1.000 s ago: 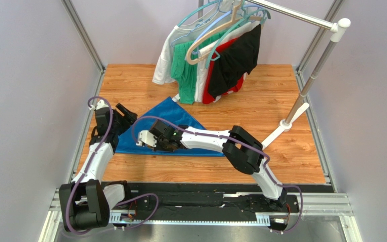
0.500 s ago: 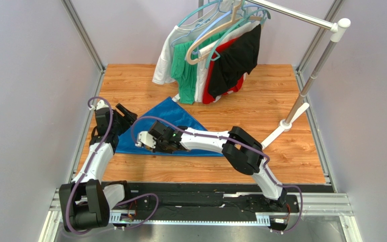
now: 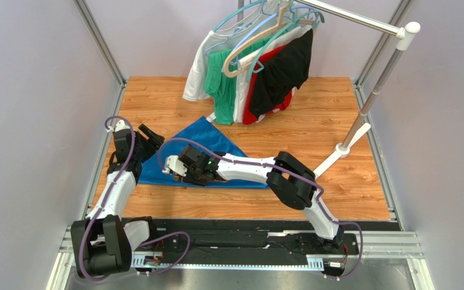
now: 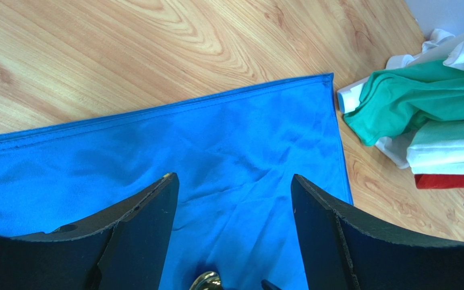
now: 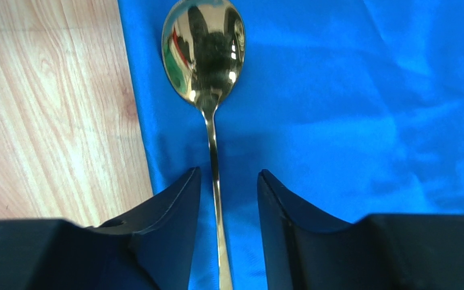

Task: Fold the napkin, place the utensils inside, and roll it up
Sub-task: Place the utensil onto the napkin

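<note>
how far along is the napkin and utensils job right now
Done: the napkin looks folded into a triangle, and a gold spoon lies on it near one edge. In hand: the right gripper straddles the spoon's handle, jaws apart, not pinching it; the left gripper hovers open over the cloth. Left: no other utensil is in view, and the napkin is not yet rolled.
</note>
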